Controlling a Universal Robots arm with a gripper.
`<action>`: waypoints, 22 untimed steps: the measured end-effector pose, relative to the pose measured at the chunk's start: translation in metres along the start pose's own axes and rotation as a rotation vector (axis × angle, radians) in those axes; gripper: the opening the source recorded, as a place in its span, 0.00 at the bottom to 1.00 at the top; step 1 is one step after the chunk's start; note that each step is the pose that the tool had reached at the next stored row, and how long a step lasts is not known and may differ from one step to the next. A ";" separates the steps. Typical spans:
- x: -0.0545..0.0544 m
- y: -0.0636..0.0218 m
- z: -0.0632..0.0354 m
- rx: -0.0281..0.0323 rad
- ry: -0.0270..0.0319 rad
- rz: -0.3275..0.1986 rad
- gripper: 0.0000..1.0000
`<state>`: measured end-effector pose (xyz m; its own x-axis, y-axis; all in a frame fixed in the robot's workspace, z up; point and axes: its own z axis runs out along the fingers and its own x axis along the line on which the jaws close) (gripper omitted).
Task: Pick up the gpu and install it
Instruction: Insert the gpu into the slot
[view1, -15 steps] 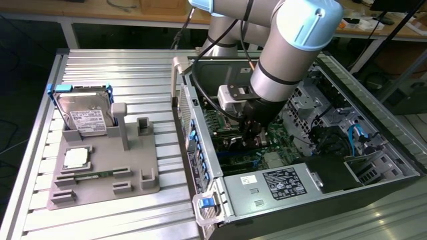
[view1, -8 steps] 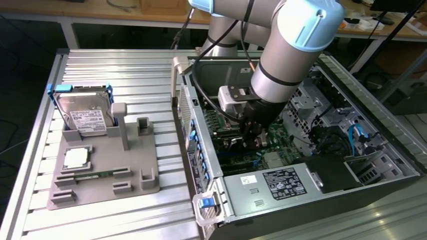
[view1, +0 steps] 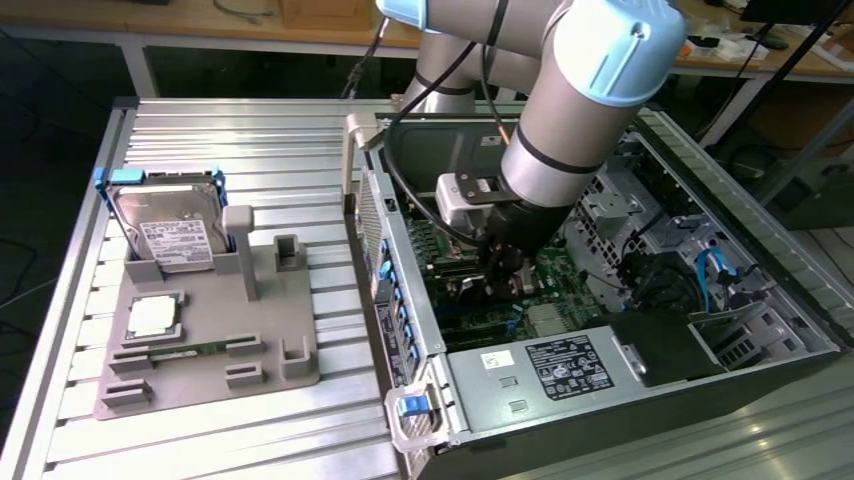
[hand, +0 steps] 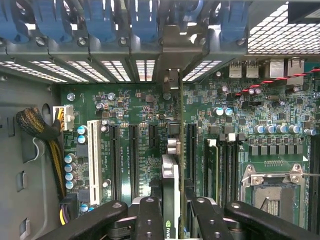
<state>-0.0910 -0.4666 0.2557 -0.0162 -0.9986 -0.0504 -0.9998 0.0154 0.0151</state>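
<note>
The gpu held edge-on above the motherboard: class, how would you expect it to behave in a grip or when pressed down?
The gpu looks like a thin rigid board, so probably stiff, not floppy. Clamped edge-on in the pincer, it could tilt if pushed off-line. Its exposed parts suggest it is fragile under hard pressing.

We see a grey arm (view1: 567, 120) with light-blue caps, black cable, and black gripper (hand: 170, 220) fingers with screws.

A slatted aluminium table (view1: 240, 130) carries a grey parts holder (view1: 200, 345) and, just beside it, an open computer case (view1: 747, 250).
</note>
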 end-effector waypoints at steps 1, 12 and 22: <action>0.000 0.0000 0.0001 0.0000 0.0000 0.000 0.27; 0.000 0.0016 0.0003 0.0002 -0.0004 0.000 0.27; 0.000 0.0034 0.0060 0.0001 -0.0025 0.000 0.27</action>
<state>-0.0945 -0.4666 0.2498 -0.0163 -0.9985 -0.0529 -0.9998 0.0155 0.0151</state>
